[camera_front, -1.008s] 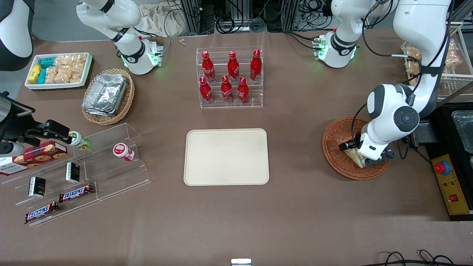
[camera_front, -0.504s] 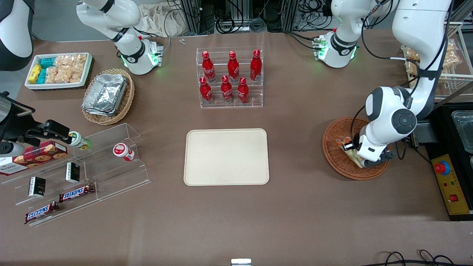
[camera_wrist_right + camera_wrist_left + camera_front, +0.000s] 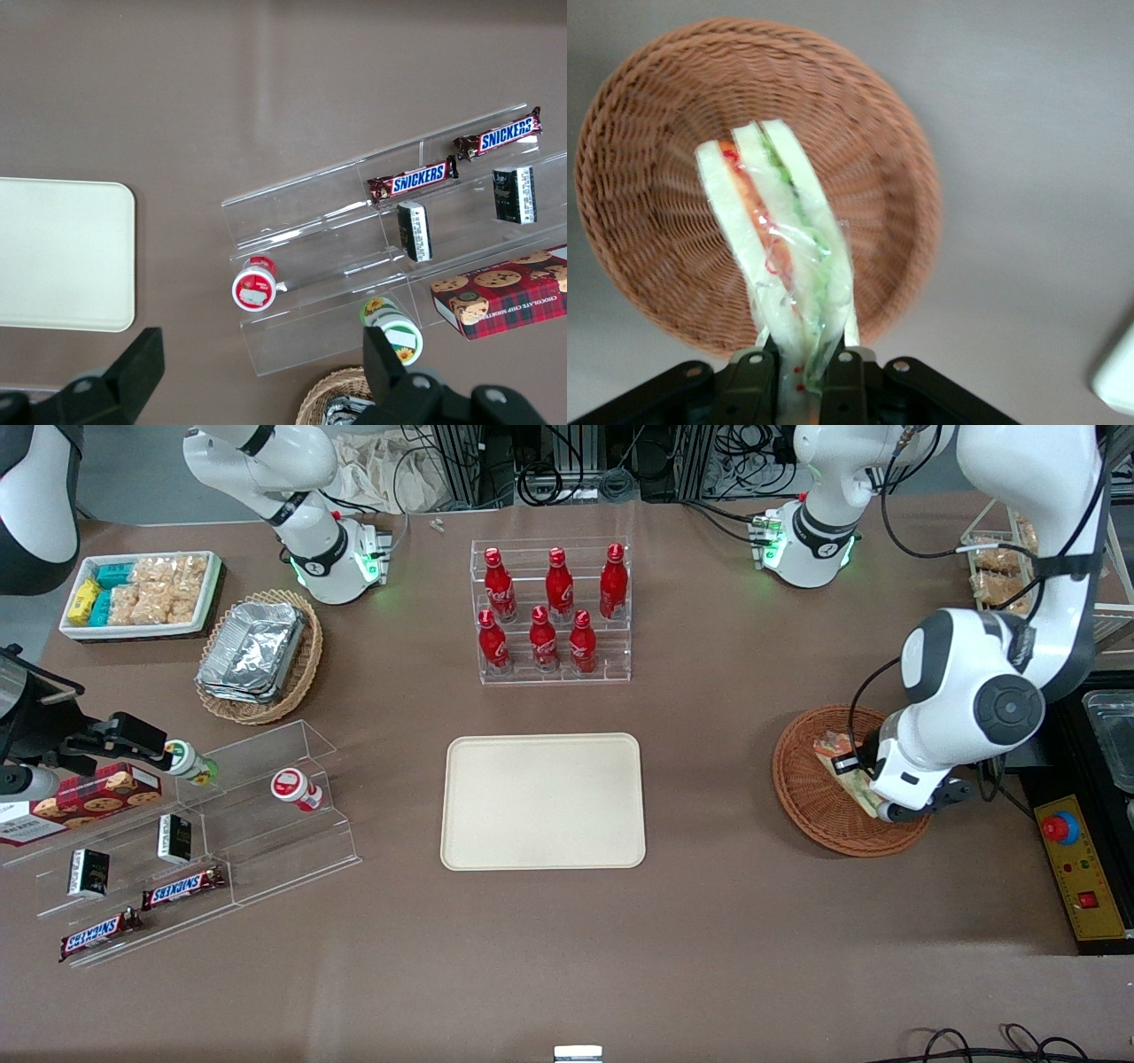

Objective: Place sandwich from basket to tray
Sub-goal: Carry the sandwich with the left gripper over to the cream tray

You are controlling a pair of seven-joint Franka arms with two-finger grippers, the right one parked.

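The wrapped sandwich, pale bread with green and orange-red layers, is pinched between the fingers of my left gripper, which is shut on it. It hangs above the round reddish-brown wicker basket. In the front view the sandwich shows over the basket at the working arm's end of the table, partly hidden by the wrist. The cream-beige tray lies in the table's middle with nothing on it; its corner also shows in the right wrist view.
A clear rack of red bottles stands farther from the front camera than the tray. A tan oval basket of foil containers, a white tray of snack packets and an acrylic shelf of snacks lie toward the parked arm's end.
My left gripper has risen slightly, with the sandwich held in it over the basket.
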